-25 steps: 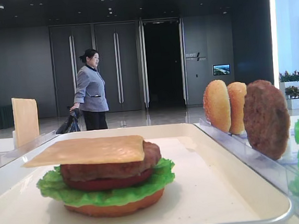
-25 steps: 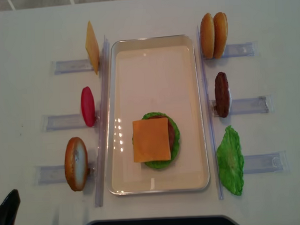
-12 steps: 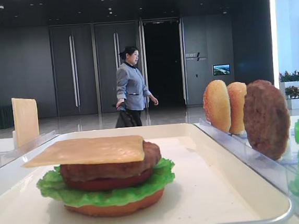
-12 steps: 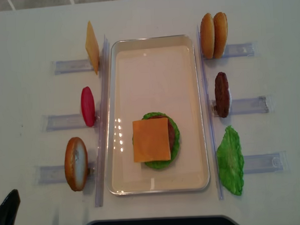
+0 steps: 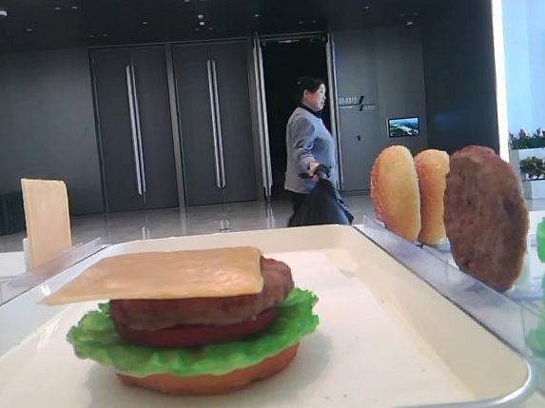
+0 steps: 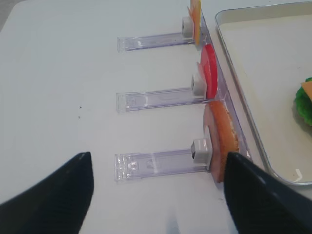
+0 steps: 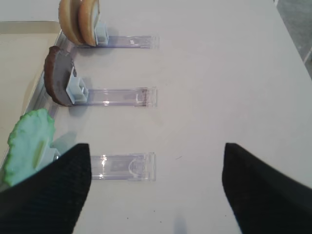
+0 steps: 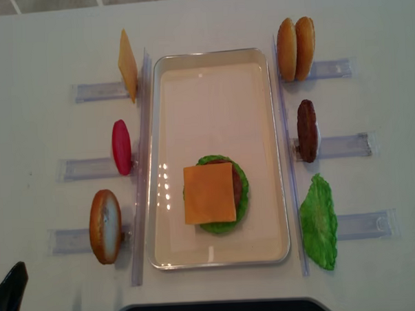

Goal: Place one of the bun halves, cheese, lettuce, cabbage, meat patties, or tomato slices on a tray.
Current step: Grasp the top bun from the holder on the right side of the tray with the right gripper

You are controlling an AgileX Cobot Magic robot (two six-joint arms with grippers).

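The white tray (image 8: 210, 57) lies mid-table and holds a stack topped by a cheese slice (image 8: 209, 193) over a patty, tomato, lettuce and a bun bottom (image 5: 209, 377). Two sesame bun halves (image 8: 296, 48), a meat patty (image 8: 307, 130) and a lettuce leaf (image 8: 318, 223) stand in racks on its right. On its left stand cheese (image 8: 127, 64), a tomato slice (image 8: 122, 147) and a browner bun piece (image 8: 105, 226). My left gripper (image 6: 158, 195) hangs open over the near-left rack, holding nothing. My right gripper (image 7: 156, 190) is open and empty above the lettuce rack's outer end.
Clear plastic racks (image 8: 348, 146) stick out sideways from both long sides of the tray. One dark finger (image 8: 11, 302) of the left gripper shows at the table's near-left corner. A person (image 5: 309, 163) walks in the hall behind the table.
Neither gripper nor any food has moved. Only the person in the background has walked to the right.
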